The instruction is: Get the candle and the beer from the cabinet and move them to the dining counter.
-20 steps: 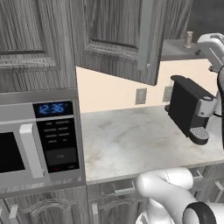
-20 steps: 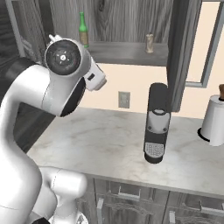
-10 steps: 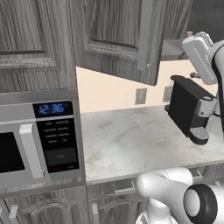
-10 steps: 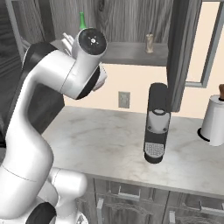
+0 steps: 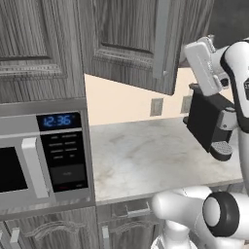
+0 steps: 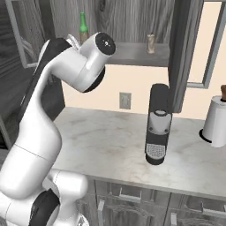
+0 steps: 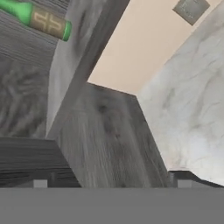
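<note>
The beer (image 6: 82, 27), a slim green bottle with a tan label, stands at the left end of the open cabinet's grey shelf (image 6: 128, 53). The candle (image 6: 151, 43), a short greyish-tan cylinder, stands further right on the same shelf. In the hand view the beer (image 7: 40, 19) lies across the top left corner, far from my gripper (image 7: 112, 183), which is open with nothing between its fingertips (image 7: 40, 183). The gripper looks at the cabinet's dark wood side (image 7: 109, 131) below the shelf. The white hand (image 5: 203, 65) is beside the open cabinet door (image 5: 131, 39). The dining counter is out of view.
A black coffee machine (image 6: 158, 123) stands on the marble wall counter (image 6: 110, 137) below the shelf. A white paper-towel roll (image 6: 218, 121) is at the far right. The open cabinet door (image 6: 183, 53) hangs right of the candle. A microwave (image 5: 41, 155) sits at the left.
The arm has swung: its elbow moved right in the right base view and uncovered the beer. The hand came down and left in the left base view. The gripper stayed open.
</note>
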### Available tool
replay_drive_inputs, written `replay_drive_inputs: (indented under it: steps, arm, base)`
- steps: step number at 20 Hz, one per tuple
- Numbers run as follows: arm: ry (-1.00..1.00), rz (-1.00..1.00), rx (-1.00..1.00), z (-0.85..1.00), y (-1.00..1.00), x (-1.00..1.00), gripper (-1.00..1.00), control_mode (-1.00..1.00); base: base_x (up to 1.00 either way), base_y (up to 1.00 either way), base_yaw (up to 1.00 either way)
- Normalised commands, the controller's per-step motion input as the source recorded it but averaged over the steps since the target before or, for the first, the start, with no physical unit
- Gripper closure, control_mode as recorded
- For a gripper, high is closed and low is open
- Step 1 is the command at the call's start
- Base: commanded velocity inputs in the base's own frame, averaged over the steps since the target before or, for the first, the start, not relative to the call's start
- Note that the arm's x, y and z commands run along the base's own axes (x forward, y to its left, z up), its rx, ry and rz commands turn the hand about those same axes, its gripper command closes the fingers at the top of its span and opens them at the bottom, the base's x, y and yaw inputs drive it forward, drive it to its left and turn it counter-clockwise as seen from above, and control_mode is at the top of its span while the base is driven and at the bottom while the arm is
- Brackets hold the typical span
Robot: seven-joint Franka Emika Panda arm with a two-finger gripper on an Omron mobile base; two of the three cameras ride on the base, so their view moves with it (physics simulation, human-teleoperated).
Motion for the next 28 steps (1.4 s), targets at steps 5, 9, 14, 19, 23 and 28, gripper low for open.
replay_drive_inputs:
  steps: [5, 9, 14, 19, 23, 28]
  arm:
    - [0.06, 0.19, 0.17, -0.13, 0.28, 0.41, -1.0, -1.0]
    - [0.05, 0.2, 0.15, 0.0, 0.33, 0.06, -1.0, -1.0]
    - [0.05, 0.22, 0.11, 0.0, 0.4, -0.11, -1.0, -1.0]
    - [0.02, 0.26, 0.09, 0.0, 0.43, -0.34, -1.0, -1.0]
    - [0.0, 0.25, 0.07, 0.0, 0.47, -0.49, -1.0, -1.0]
    - [0.0, 0.22, 0.05, 0.0, 0.5, -0.55, -1.0, -1.0]
  base:
    - [0.0, 0.0, 0.0]
    - [0.0, 0.0, 0.0]
    - [0.0, 0.0, 0.0]
    - [0.0, 0.0, 0.0]
    - [0.0, 0.0, 0.0]
    - [0.0, 0.0, 0.0]
